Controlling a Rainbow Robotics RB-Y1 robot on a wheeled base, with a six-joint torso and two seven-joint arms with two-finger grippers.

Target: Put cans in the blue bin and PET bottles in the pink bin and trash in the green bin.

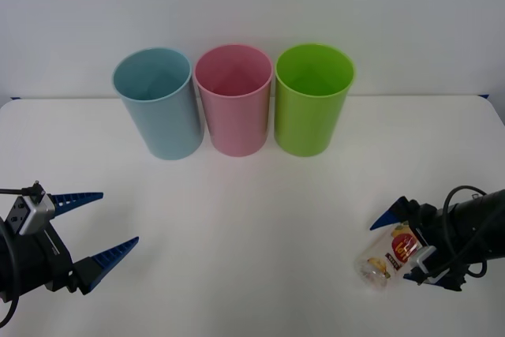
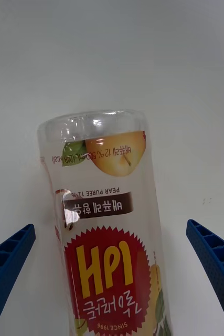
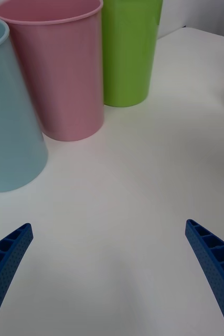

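1. My right gripper (image 1: 398,246) sits low at the near right of the table (image 1: 252,219), fingers (image 2: 7,262) spread wide, one either side of the PET bottle (image 1: 387,258). Neither pad touches it.
2. The bottle lies on its side between my fingers, base pointing away from me, label up.
3. Step in hand, as I judge it: close on the bottle. No need to centre first; it sits about midway between the fingers, though closing may roll it. Squeeze gently on the labelled body, since thin clear plastic will likely flex.
4. Target is the pink bin (image 1: 233,100), far ahead and to my left, middle of the row, touching the blue bin (image 1: 158,104) and just beside the green bin (image 1: 313,100).
5. My left gripper (image 1: 91,230) waits spread and empty at the near left.
6. Nothing lies between me and the bins; the close-set rims call for a high carry.
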